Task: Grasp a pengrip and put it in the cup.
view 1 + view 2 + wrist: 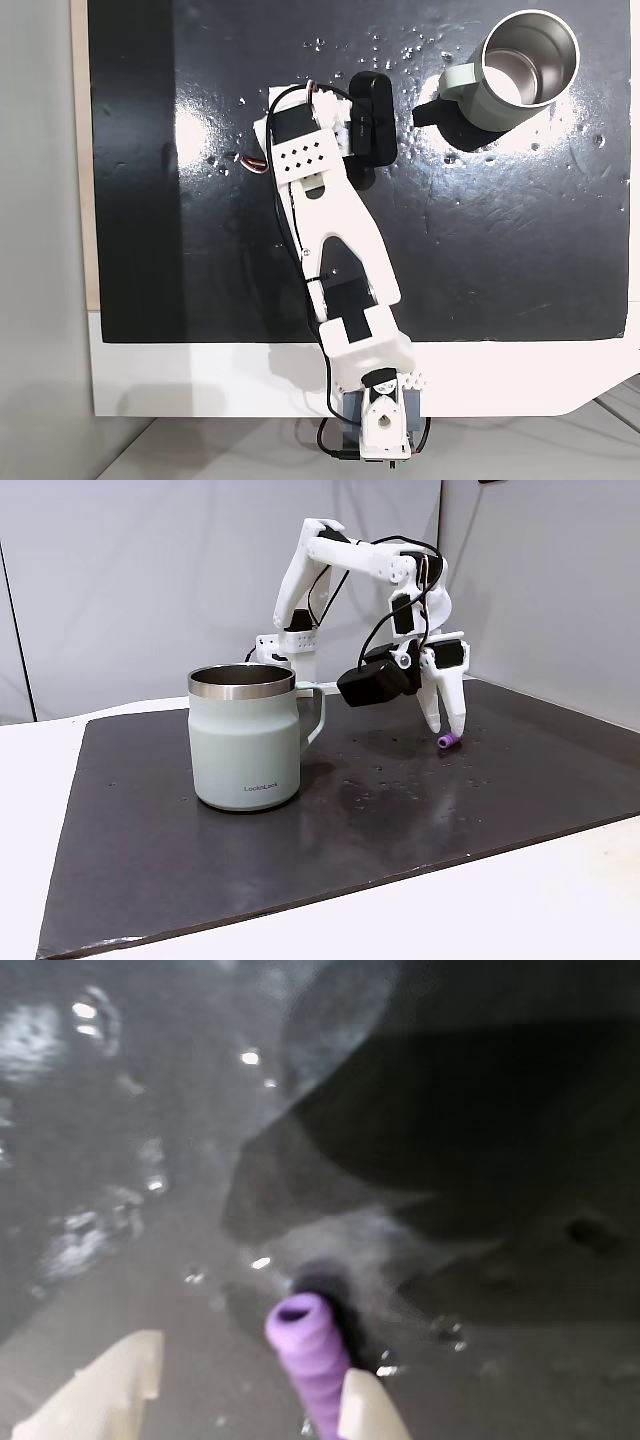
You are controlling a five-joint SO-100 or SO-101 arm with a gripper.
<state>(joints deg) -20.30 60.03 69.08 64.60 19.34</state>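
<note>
Lying on the black mat (pixel 520 780), the purple pengrip (pixel 447 742) sits just below the gripper (pixel 446 723), well apart from the cup (pixel 245 750). Wrist view: pengrip (pixel 308 1355) between 2 pale fingertips (pixel 110 1380), touching the right one, gap on the left. Gripper spread, holding nothing. Cup upright on the mat, steel inside (pixel 528 58), handle (pixel 452 80) toward the arm (pixel 335 230).
</note>
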